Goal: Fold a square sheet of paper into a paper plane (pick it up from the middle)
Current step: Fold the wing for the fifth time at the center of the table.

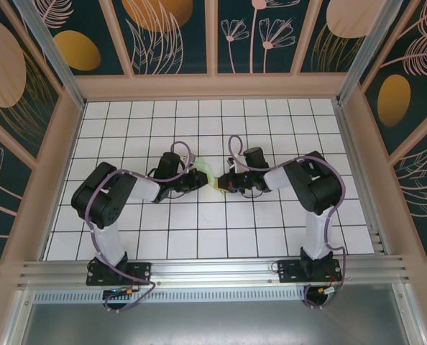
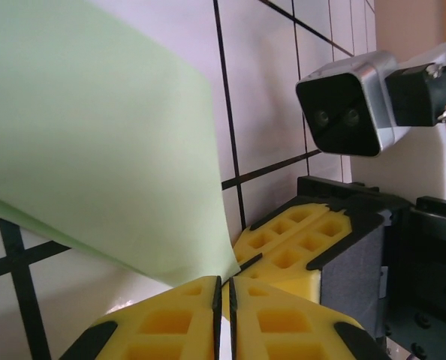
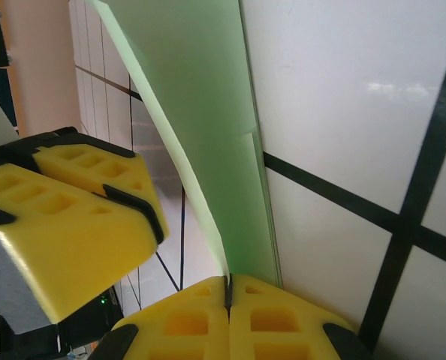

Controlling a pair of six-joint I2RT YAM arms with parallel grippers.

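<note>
We pinch the folded paper [image 3: 200, 112] edgewise in our right hand [image 3: 228, 289]. Our left hand [image 2: 224, 292] sits clenched at its five-o'clock corner; the surface [image 1: 199, 230] lies open around.

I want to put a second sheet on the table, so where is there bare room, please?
Free: the far tiles along the back wall, and the near tiles between the left arm and right arm. Crowded: the middle, where the left fingers and right fingers are both shut on the paper.
</note>
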